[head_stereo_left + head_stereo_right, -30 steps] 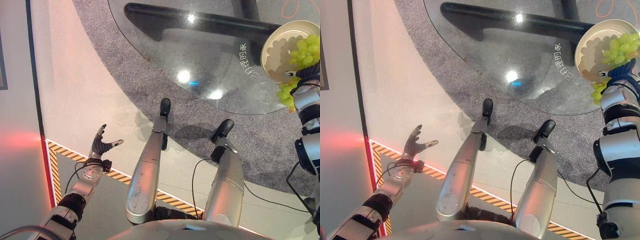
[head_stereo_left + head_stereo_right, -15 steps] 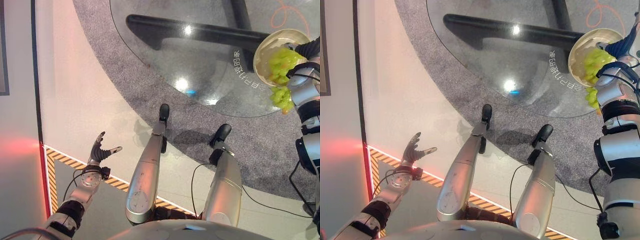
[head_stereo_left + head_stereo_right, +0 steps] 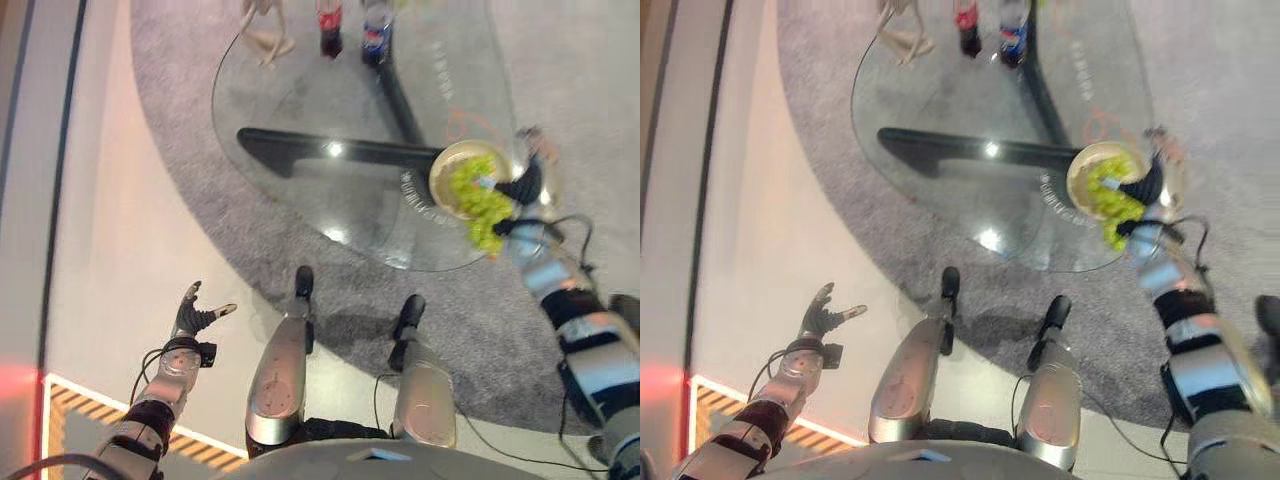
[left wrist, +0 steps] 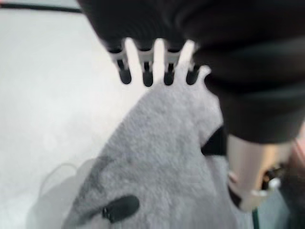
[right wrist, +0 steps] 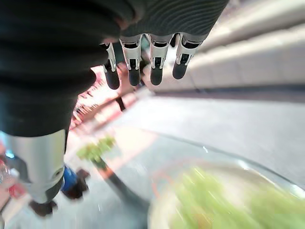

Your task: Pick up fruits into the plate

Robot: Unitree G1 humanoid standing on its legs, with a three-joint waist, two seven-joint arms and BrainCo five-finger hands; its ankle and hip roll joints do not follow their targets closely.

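A cream plate stands near the right edge of the glass table. A bunch of green grapes lies in it and spills over its near rim. My right hand is at the plate's right side, raised clear of the bunch. In the right wrist view its fingers are straight and hold nothing, above the blurred grapes in the plate. My left hand is open, high over the pale floor at the left, far from the table.
Two bottles and a pale figurine stand at the table's far edge. A black base beam shows through the glass. A grey carpet lies under the table, and an orange cable loops by the plate.
The whole view has shifted and now takes in more of the table, so the camera moved. My right hand has risen above the plate of grapes. My left hand stays out over the floor.
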